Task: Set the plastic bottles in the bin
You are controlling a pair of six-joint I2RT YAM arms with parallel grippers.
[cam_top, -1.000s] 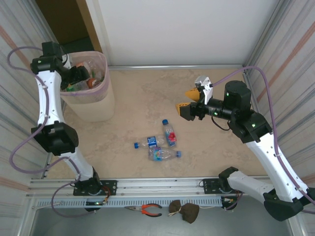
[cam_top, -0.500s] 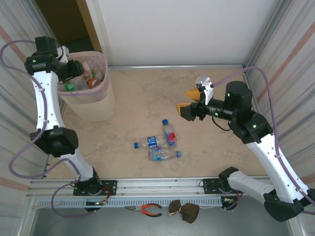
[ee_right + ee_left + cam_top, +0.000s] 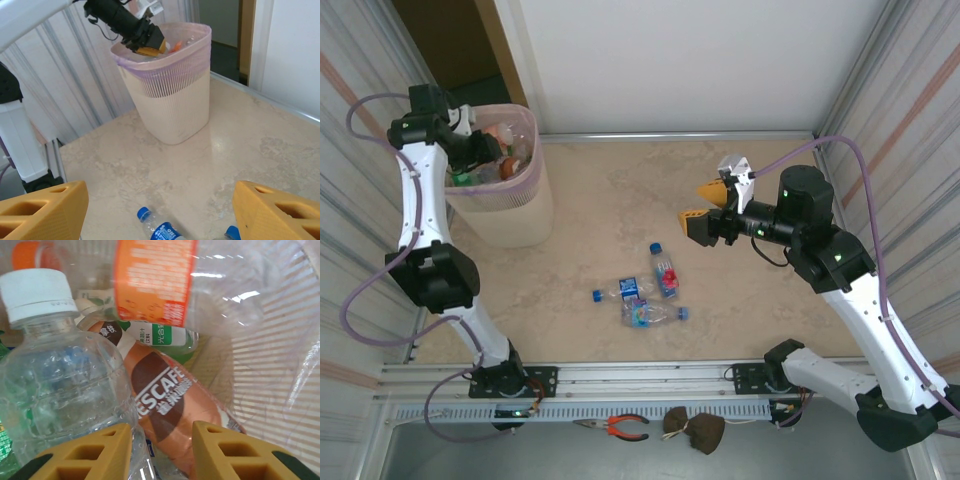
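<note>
Beige marbled table, white back wall, ribbed side panels. 3 plastic bottles lie mid-table: 1 runs near-far, cap away; 2 lie crosswise, caps outward. Others lie in the far-left bin. Left gripper, inside the bin, is narrowly parted and empty; right gripper is wide apart and empty.

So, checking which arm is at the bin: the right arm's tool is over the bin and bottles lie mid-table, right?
No. The top external view shows the left tool over the bin; the right tool hangs above the table. The bottles do lie mid-table.
</note>
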